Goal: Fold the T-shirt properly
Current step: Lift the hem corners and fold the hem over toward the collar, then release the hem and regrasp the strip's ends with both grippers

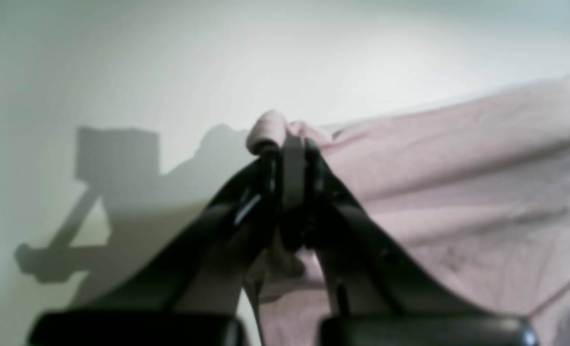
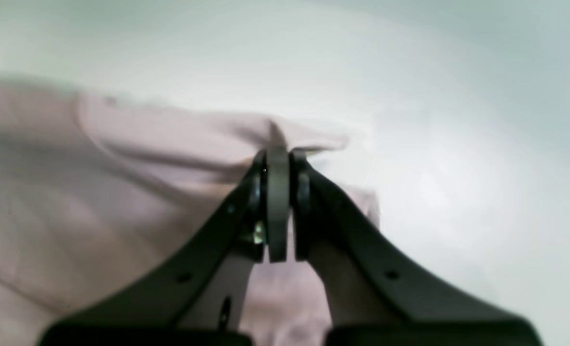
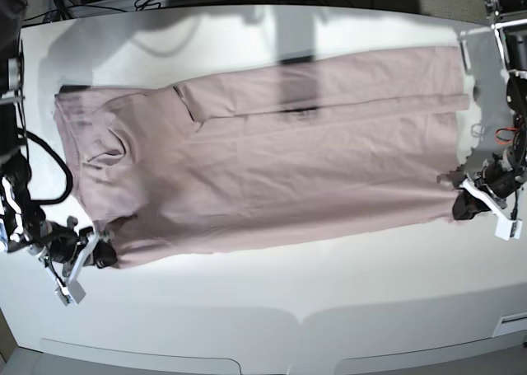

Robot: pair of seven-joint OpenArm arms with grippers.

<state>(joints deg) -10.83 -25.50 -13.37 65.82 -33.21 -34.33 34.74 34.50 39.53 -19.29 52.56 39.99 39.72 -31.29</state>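
Soft matt cotton-looking cloth on the T-shirt, dusty pink, lightly creased. Smooth white bench with a faint sheen. Dark matt plastic on the left gripper and the right gripper.

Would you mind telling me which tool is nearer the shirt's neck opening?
The right tool. It is clamped on the T-shirt at the near corner of the collar end, just below the neck opening. The left tool grips the far, hem end.
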